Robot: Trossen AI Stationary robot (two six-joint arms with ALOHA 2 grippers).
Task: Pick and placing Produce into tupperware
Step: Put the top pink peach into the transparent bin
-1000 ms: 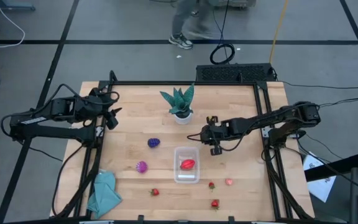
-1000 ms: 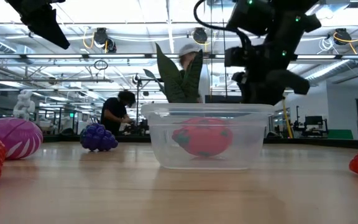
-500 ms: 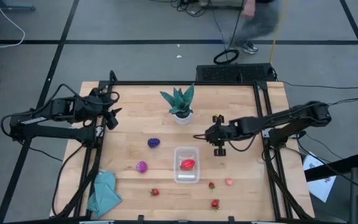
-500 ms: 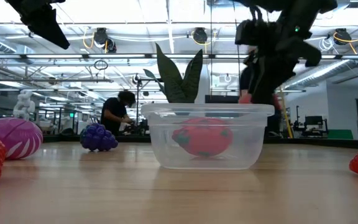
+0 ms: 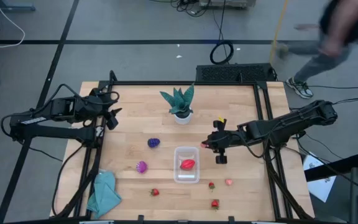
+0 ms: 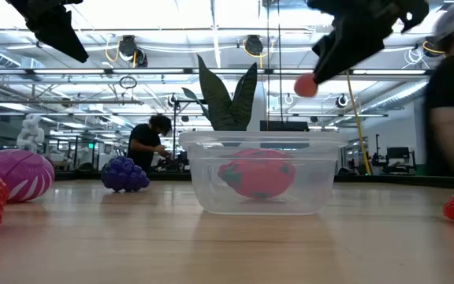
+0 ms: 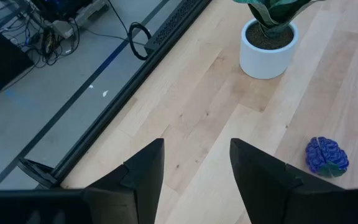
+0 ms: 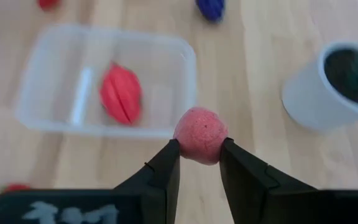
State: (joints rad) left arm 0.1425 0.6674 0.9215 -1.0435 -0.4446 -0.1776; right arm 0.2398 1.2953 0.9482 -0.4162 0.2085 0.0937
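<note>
One red fruit (image 5: 188, 164) sits in the tupperware (image 5: 186, 178), right tool (image 8: 197, 163) is clamped on a pinkish piece (image 8: 200, 135), left tool (image 7: 196, 167) looks slightly apart and empty, with roughly six still on the worktop (image 5: 241, 112).

White pot (image 7: 268, 48); purple fruit (image 7: 327, 155); end effector (image 7: 196, 163) parted.

So the tupperware (image 5: 186, 165) is a small clear rectangular tub w/ rounded corners, upright and lidless near the middle of the table, w/ one red strawberry-ish piece (image 5: 188, 164) lying inside. A round pinkish-red fruit (image 8: 201, 135) is off the table, pinched between the right gripper's (image 8: 199, 149) fingertips just beside the tub's far right corner. Loose on the wood: dark purple piece (image 5: 154, 142) & magenta one (image 5: 142, 167) left of the tub, a small red one (image 5: 155, 192) nearer front-left, two small reds (image 5: 211, 185) (image 5: 215, 203) plus a pale pink one (image 5: 229, 182) front-right.
</note>
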